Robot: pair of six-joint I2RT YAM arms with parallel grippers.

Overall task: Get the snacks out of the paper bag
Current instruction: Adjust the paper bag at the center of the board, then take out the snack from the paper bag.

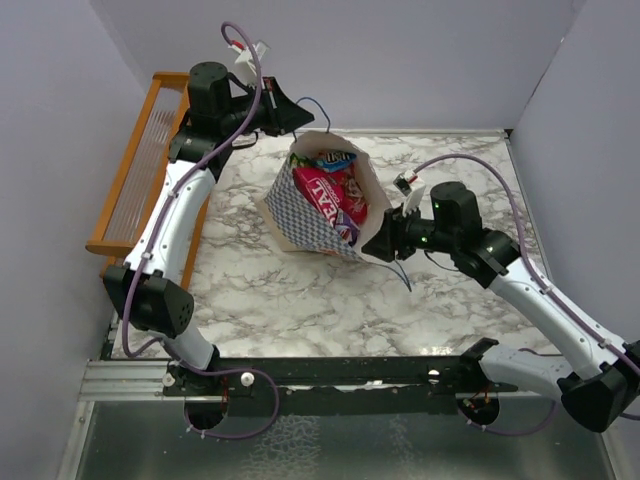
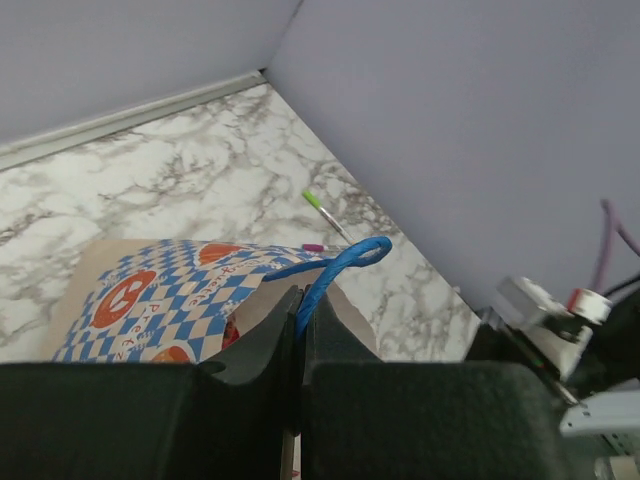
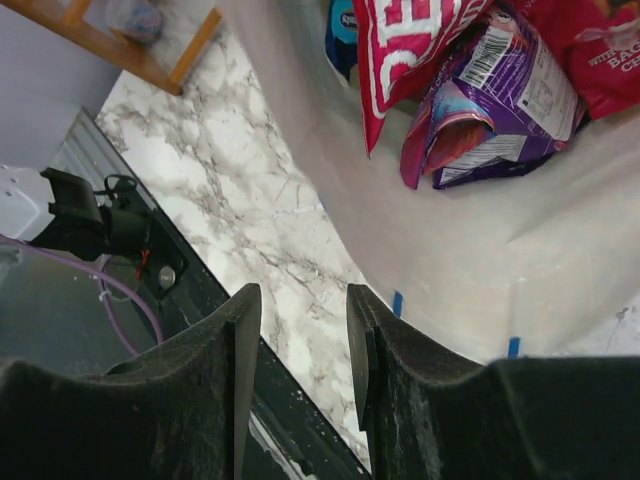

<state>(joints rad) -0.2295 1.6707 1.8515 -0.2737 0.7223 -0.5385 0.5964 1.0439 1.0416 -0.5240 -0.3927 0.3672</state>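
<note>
Kraft bag (image 1: pixel 300 215) gapes; right hand (image 3: pixel 302 295) beside its rim.

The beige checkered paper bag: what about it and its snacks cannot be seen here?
- Top view: any packets under the pink-red foil packet are hidden by it and by the wall of the beige paper bag.
- Left wrist view: the shut left gripper hides whether it pinches paper or only the thin blue cord handle.
- Right wrist view: that packet is cut by the top edge.
</note>
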